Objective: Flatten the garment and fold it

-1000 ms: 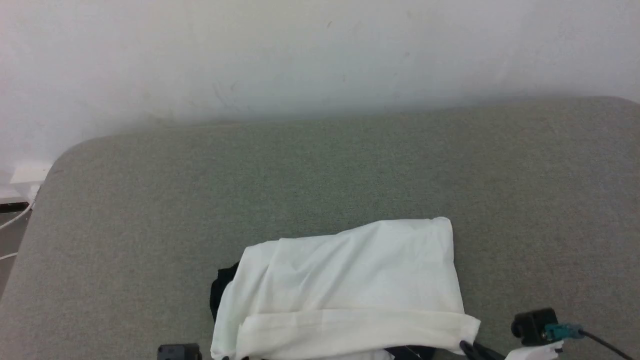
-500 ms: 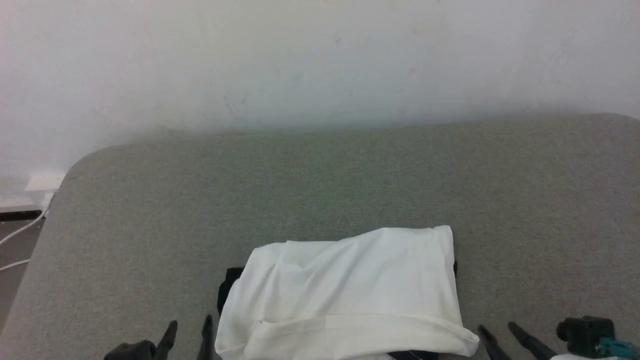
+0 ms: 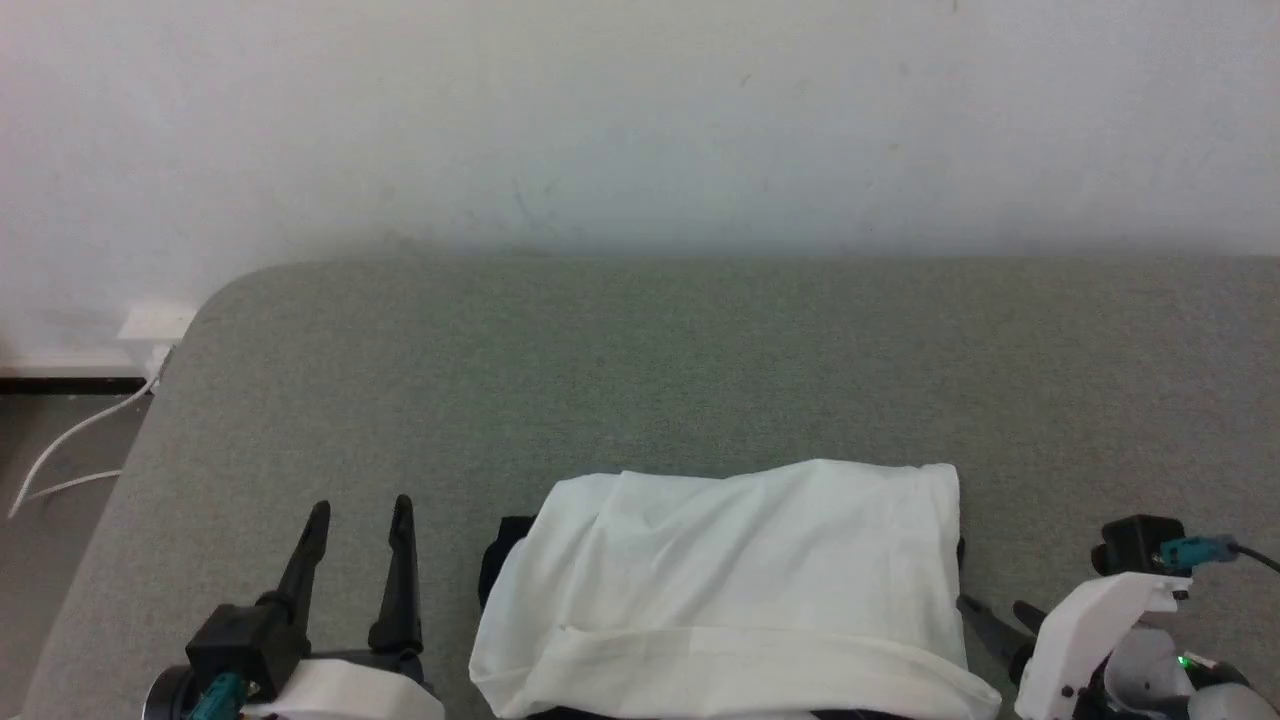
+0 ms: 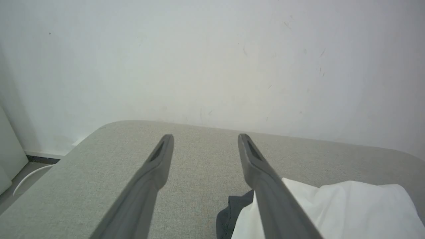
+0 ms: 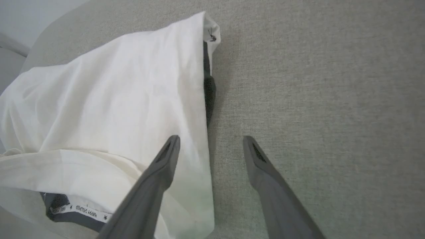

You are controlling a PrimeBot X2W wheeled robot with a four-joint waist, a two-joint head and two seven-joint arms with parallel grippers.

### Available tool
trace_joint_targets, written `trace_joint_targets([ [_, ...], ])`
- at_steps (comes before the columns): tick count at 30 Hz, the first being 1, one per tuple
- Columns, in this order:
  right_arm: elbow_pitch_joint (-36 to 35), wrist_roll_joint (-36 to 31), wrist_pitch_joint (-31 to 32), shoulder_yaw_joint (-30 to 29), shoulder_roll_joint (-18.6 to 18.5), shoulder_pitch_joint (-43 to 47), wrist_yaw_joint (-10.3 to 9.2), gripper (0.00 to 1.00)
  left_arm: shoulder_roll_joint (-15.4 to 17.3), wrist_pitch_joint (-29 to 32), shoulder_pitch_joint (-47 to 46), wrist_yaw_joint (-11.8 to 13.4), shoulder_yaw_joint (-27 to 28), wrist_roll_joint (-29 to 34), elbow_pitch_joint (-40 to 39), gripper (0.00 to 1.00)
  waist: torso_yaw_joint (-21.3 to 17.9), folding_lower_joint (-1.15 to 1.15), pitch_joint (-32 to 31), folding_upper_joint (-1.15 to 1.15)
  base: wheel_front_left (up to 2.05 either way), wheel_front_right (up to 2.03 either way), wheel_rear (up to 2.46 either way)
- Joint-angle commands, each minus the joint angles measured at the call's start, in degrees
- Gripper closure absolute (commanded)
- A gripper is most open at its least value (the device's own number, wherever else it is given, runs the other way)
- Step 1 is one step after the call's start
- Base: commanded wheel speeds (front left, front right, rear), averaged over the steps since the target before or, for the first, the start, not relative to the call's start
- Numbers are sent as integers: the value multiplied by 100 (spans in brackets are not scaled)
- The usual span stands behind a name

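The folded garment [image 3: 730, 580] lies at lower middle on the grey surface [image 3: 700, 350]. The left gripper [image 3: 361, 505] at lower left and the right gripper [image 3: 990, 603] at lower right both gape, empty. Risk: the puffy top layer slumps open, or the right gripper, just beside its edge, snags it.

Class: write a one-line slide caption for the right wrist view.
Open right hand at the edge of the folded shirt on a grey pad.

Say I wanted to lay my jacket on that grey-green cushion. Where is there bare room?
The broad band of cushion between the folded garment and the wall is bare, as is the rounded left corner beyond the left gripper. The near edge is crowded: the garment lies there with the right gripper close beside it.
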Motion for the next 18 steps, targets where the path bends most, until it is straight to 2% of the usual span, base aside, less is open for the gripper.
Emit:
trace_joint_targets([
  [1,178,67,99,39,16,-207,-5,0,-36,-24,-103,-56,80,138,-45,0,142,0,94,0,0,0,0],
  [9,1391,376,608,329,106,-1093,-5,0,-238,-26,-172,-284,412,592,-80,0,359,0,330,0,0,0,0],
  [14,2030,654,1121,738,186,-1250,-5,0,-369,-26,-120,-419,469,753,-8,0,414,0,350,0,0,0,0],
  [15,2129,714,1263,827,197,-1251,-5,22,-395,-26,-111,-440,477,778,1,0,420,0,351,0,0,0,0],
  [16,2198,778,1365,898,205,-1254,-5,64,-419,-26,-102,-461,483,801,12,0,425,0,351,0,0,0,0],
  [17,2254,840,1454,961,207,-1257,-5,100,-439,-26,-89,-482,482,814,40,0,429,0,349,0,0,0,0],
  [18,2295,901,1521,1007,201,-1265,-5,100,-465,-26,-76,-500,485,805,73,0,430,0,349,0,0,0,0],
])
